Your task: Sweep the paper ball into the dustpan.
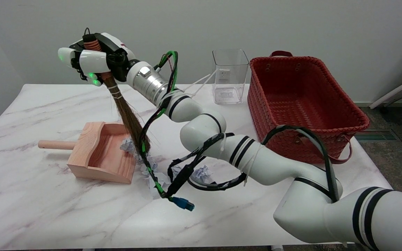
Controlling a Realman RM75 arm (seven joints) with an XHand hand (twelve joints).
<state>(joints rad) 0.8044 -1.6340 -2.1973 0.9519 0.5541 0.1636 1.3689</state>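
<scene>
My right hand (94, 59) is raised over the table's far left and grips the handle of a small brown broom (127, 116). The broom hangs down and to the right, its bristle tips reaching the table at the open mouth of the wooden dustpan (98, 153). The dustpan lies left of centre, handle pointing left. One crumpled paper ball (127, 144) lies at the pan's mouth beside the bristles. More paper balls lie just right of the pan (151, 167) and under my forearm (202, 173), partly hidden by cables.
A red woven basket (305, 104) stands at the right side of the marble table (30, 209). A transparent square container (229, 76) stands at the back centre. My arm and its loose cables (180, 202) stretch across the middle.
</scene>
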